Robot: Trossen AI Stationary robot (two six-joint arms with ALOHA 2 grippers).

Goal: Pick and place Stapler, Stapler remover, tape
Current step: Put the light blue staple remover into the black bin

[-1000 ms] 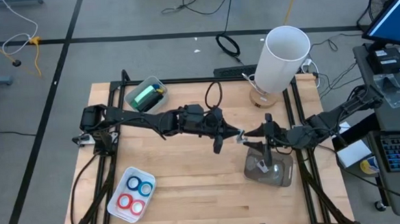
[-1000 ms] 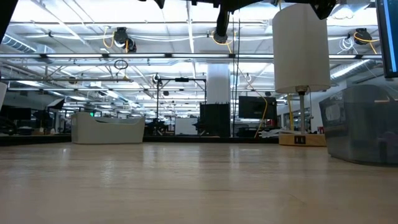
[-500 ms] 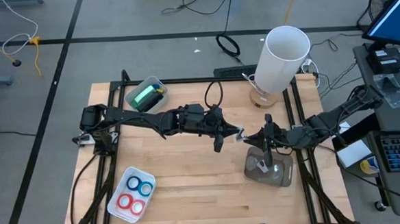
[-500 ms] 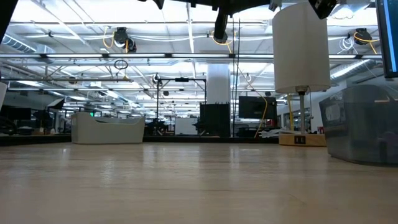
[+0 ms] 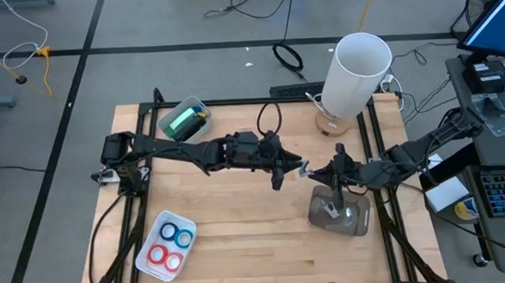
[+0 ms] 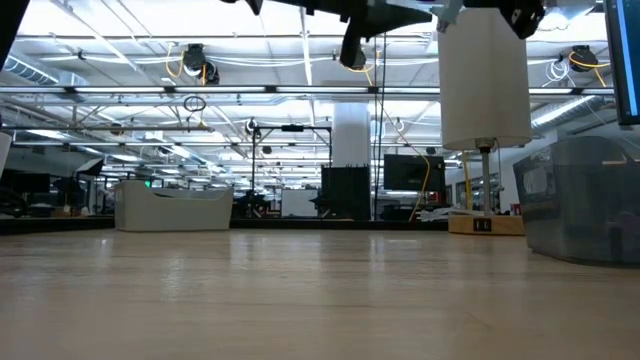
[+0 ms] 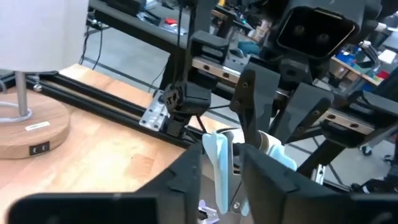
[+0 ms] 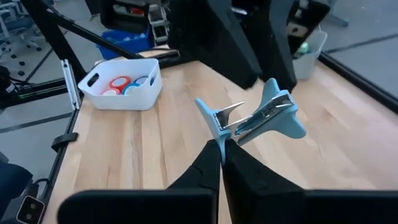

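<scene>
Overhead first: we see both arms meeting above the middle of the counter, the left end effector and the right end effector tip to tip, with the pale blue stapler remover between them, directly over nothing but just beside the clear bin that sits under the right arm. A white tray near the front left holds the tape, two blue rolls and two red; a second clear tub at the back left holds something green. From counter height we see bare wood and a white lamp. Through the left wrist, its fingers stand apart either side of the remover. Through the right wrist, its fingers are pressed together on the remover's lower wing, long axis slanting away, so we judge the right arm carries it.
</scene>
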